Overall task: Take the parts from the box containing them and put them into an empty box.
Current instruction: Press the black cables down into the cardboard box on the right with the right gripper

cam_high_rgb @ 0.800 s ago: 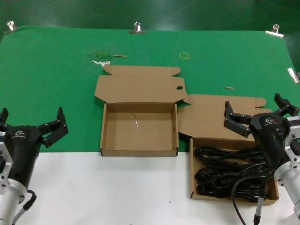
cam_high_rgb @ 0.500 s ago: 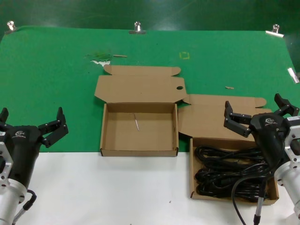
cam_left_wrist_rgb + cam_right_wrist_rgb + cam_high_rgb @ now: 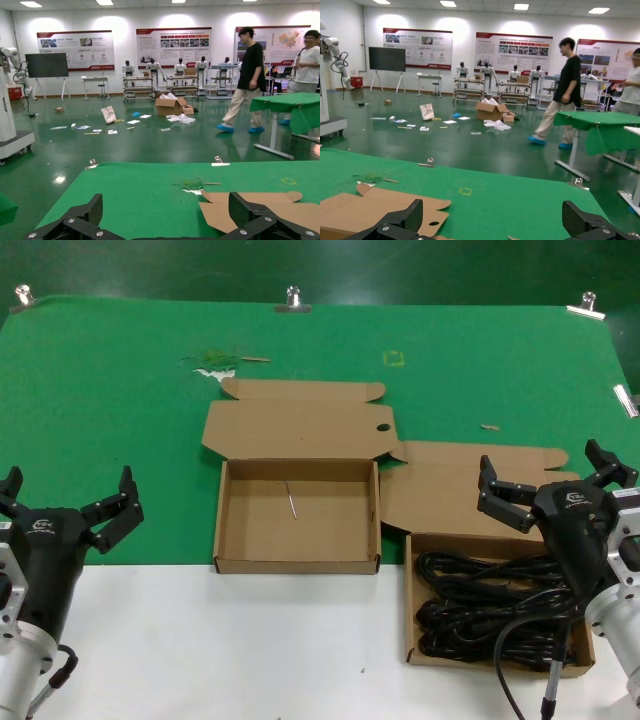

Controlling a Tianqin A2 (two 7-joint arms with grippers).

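- Two shallow cardboard boxes sit ahead of me, and I will place everything from the full box [image 3: 497, 602], the one holding the parts.
- That full box lies at the near right of the table [image 3: 200, 640], its front on the white strip and its lid flap folded back onto the green mat [image 3: 110, 390].
- Black cord bundles [image 3: 490, 605] fill its floor; I make out roughly three rows, but they overlap too much for a sure count.
- Each bundle runs side to side across the full box, so its long axis lies crosswise to my reach.
- My right gripper [image 3: 556, 483] hangs over the back edge of the full box, fingers spread wide and holding nothing; the cords lie just below and slightly nearer me than its tips.
- I judge the right arm is the one to use: it is almost on top of the full box, and should drop with its fingers straddling a bundle's thin width.
- My left gripper [image 3: 68, 503] waits far to the left of the full box, beyond the other carton, with fingers also apart and nothing in them.
- One empty box [image 3: 297, 513] stands just left of the full box, lid open, holding only a thin pale sliver [image 3: 290, 500] on its bare floor.
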